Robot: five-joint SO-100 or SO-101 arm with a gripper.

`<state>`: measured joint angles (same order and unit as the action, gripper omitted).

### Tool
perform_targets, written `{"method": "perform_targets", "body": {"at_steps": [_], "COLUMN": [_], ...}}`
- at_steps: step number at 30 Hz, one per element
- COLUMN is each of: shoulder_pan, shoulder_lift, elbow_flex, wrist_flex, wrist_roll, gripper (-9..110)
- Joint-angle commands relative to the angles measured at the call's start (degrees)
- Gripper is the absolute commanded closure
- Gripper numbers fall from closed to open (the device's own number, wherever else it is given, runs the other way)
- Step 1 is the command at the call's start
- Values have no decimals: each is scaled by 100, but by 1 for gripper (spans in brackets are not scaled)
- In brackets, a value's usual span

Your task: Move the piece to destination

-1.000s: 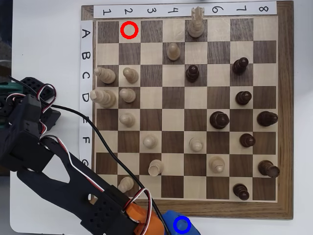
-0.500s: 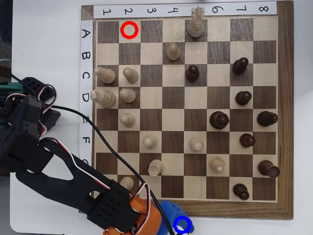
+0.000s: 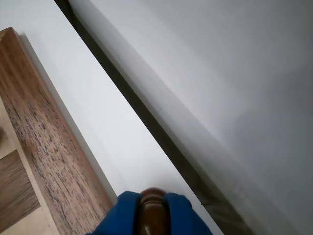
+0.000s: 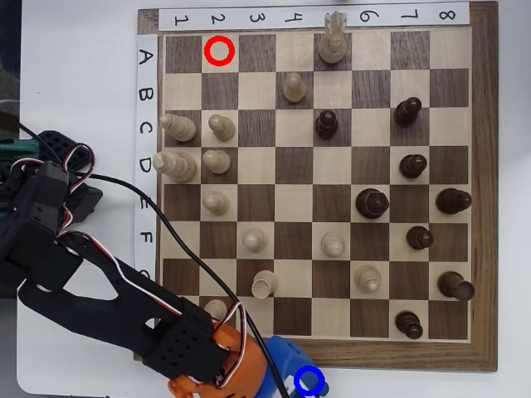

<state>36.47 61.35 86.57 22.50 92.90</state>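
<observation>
Blue gripper point(image 3: 153, 215) fingers are closed on the dark-brown piece point(image 3: 153, 208), whose rounded top shows between them in the wrist view, above white table beside the board point(image 3: 44, 147) edge. In the overhead view the gripper point(image 4: 290, 365) sits past the board's point(image 4: 373, 348) bottom border, with the blue ring point(image 4: 309, 381) drawn over its tip; the piece itself is hidden there. A red ring point(image 4: 219, 51) marks a square near the top left corner.
</observation>
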Motion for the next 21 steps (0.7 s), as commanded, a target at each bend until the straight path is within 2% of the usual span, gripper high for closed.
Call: {"method": "perform_targets", "body": {"at_steps": [1, 8, 15, 21], "shoulder_pan": [-26, -141, -352, -448], "shoulder_lift": [1310, 1538, 1758, 2030], "elbow_flex": [290, 554, 422, 211], "wrist_flex": [-369, -237, -26, -114], "wrist_roll": [-149, -79, -141, 220], "gripper": [101, 96, 73, 69]}}
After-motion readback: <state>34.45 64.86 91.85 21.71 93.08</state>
